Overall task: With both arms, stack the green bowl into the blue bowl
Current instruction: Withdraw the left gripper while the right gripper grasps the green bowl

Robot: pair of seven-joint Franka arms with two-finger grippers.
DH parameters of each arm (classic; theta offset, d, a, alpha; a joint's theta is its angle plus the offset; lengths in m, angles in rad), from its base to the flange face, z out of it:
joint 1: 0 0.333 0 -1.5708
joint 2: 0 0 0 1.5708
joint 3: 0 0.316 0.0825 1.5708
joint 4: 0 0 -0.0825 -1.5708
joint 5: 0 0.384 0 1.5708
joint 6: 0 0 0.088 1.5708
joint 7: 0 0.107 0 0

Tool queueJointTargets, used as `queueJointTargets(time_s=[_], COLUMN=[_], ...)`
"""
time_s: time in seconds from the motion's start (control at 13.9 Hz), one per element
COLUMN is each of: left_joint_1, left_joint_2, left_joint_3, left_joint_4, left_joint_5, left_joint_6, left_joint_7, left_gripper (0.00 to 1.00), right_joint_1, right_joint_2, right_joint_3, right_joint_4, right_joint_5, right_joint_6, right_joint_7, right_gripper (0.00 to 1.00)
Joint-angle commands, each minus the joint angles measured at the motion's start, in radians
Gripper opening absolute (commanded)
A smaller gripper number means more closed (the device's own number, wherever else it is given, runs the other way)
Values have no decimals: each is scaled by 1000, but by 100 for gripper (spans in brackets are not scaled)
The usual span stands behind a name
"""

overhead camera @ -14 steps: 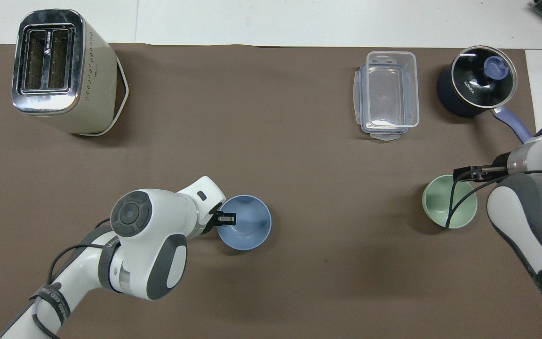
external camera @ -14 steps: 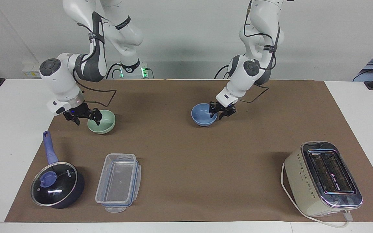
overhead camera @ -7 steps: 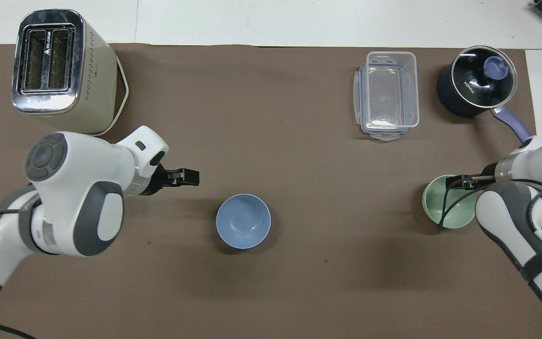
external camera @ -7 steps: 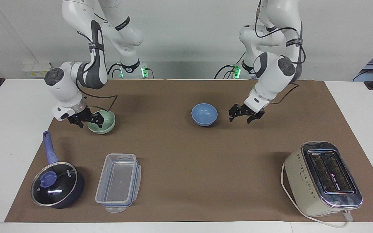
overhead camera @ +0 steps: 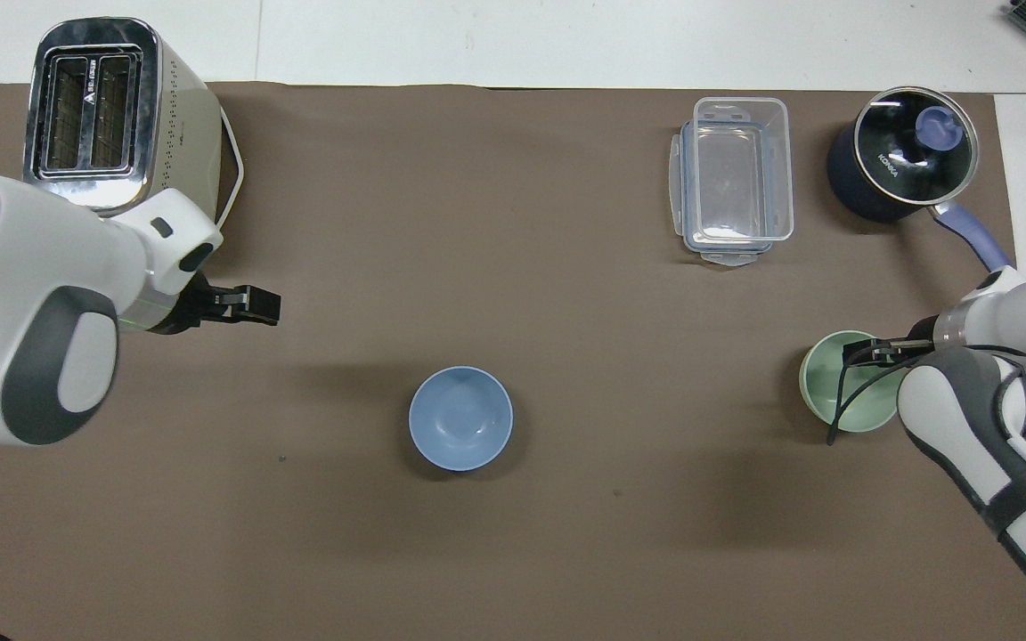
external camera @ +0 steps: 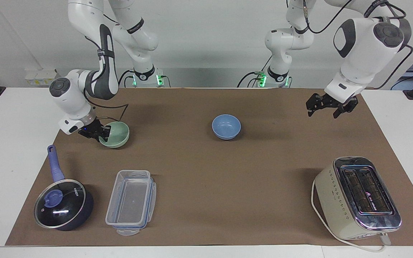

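Note:
The pale green bowl [external camera: 117,135] [overhead camera: 834,392] sits on the brown mat toward the right arm's end. My right gripper [external camera: 100,135] [overhead camera: 865,353] is low at that bowl's rim, on the side toward the table's end, and is shut on the rim. The blue bowl [external camera: 226,126] [overhead camera: 460,417] stands alone near the mat's middle, with nothing touching it. My left gripper [external camera: 322,111] [overhead camera: 259,305] hangs open and empty, raised over the mat toward the left arm's end, well apart from the blue bowl.
A cream toaster [external camera: 357,197] [overhead camera: 112,133] stands at the left arm's end, farther from the robots. A clear lidded container [external camera: 131,200] [overhead camera: 731,178] and a dark pot with a blue handle [external camera: 63,204] [overhead camera: 900,165] lie farther from the robots than the green bowl.
My left gripper let go of the blue bowl, rose and swung away toward the left arm's end. My right gripper lowered onto the green bowl's rim and closed on it.

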Motion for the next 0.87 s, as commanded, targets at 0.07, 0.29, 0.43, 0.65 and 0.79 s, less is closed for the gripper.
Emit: queueJointTargets(time_s=[0.07,0.29,0.43,0.65,0.79], left_joint_1=[3,42,70,75,70], left_joint_2=[17,6,6,6,6], left_joint_3=[-3,-3,-3,-3,-3], left_joint_4=[121,106,106,106,106], left_joint_5=[28,22,22,22,20], left_joint_6=[-115,-110,-112,-110,-110], left_joint_7=[4,0,0,0,0], left_gripper=[100,100,100,100,100], right_joint_1=[-3,5,17,119,208], right_joint_2=[-63,-134,-186,-266,-284], right_joint_3=[8,19,43,45,45], right_joint_4=[13,54,57,60,63], right_joint_5=[16,16,30,103,135], right_joint_6=[-68,-237,-277,-303,-306], right_joint_7=[-27,-27,-30,-18,28], right_gripper=[0,0,0,0,0])
